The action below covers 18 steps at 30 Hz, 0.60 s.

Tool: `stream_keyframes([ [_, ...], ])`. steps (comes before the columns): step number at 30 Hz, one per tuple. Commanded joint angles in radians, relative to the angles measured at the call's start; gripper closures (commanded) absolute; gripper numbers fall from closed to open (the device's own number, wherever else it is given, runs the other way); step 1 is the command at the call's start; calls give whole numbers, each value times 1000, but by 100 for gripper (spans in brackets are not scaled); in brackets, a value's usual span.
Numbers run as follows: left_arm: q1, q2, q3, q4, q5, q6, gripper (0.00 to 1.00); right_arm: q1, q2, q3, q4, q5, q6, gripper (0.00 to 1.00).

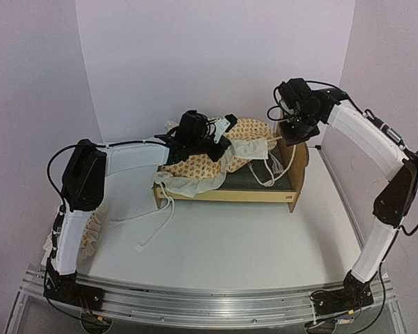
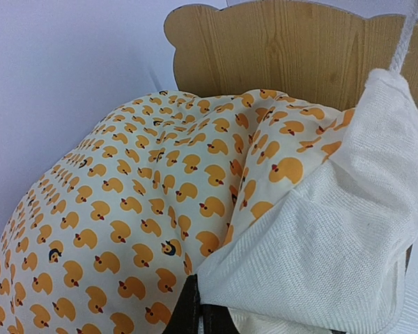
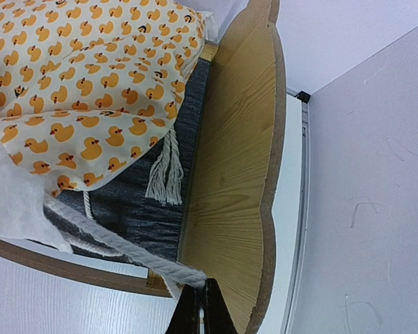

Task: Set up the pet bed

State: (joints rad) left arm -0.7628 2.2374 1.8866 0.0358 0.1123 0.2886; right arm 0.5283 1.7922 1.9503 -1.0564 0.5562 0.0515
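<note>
Crosswise lies the pet bed (image 1: 226, 195), headboard (image 1: 299, 161) rightward; left gripper (image 2: 198, 316) clamps the cushion (image 2: 125, 209), and right gripper (image 3: 202, 309) pinches a tie cord (image 3: 118, 243) beside the headboard.

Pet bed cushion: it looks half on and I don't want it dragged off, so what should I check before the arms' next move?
1. Is the left gripper shut on the cushion ruffle: ok.
2. Is the right gripper shut on a tie cord beside the headboard: ok.
3. Cushion flat in the pet bed: not ok. It is bunched up, with the grey base bare near the headboard.
4. Are the loose ties inside the frame: not ok. They trail over the rail onto the table.
5. Pet bed upright: ok.
6. Is the pillow free to pick: cannot tell. The left arm partly hides it.
</note>
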Motion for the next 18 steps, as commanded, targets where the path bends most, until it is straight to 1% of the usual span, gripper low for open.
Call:
stream_keyframes([
  [1, 6, -81, -8, 32, 6, 9, 100, 8, -103, -19, 38, -92, -38, 100],
  [3, 6, -81, -9, 30, 8, 10, 100, 7, -120, -55, 69, -286, -43, 100],
  [5, 6, -81, -13, 28, 3, 22, 100, 9, -121, -102, 71, -437, -13, 100],
  [9, 9, -90, -38, 30, -13, 42, 100, 8, -149, -188, 62, -491, 79, 100],
  [11, 9, -98, -50, 35, 2, 44, 100, 8, -174, -198, 62, -519, 120, 100],
  [15, 10, -95, -44, 37, 15, 43, 100, 9, -220, -135, 61, -619, 173, 100],
  [18, 9, -92, -40, 34, 14, 46, 100, 9, -228, -114, 62, -622, 186, 100],
])
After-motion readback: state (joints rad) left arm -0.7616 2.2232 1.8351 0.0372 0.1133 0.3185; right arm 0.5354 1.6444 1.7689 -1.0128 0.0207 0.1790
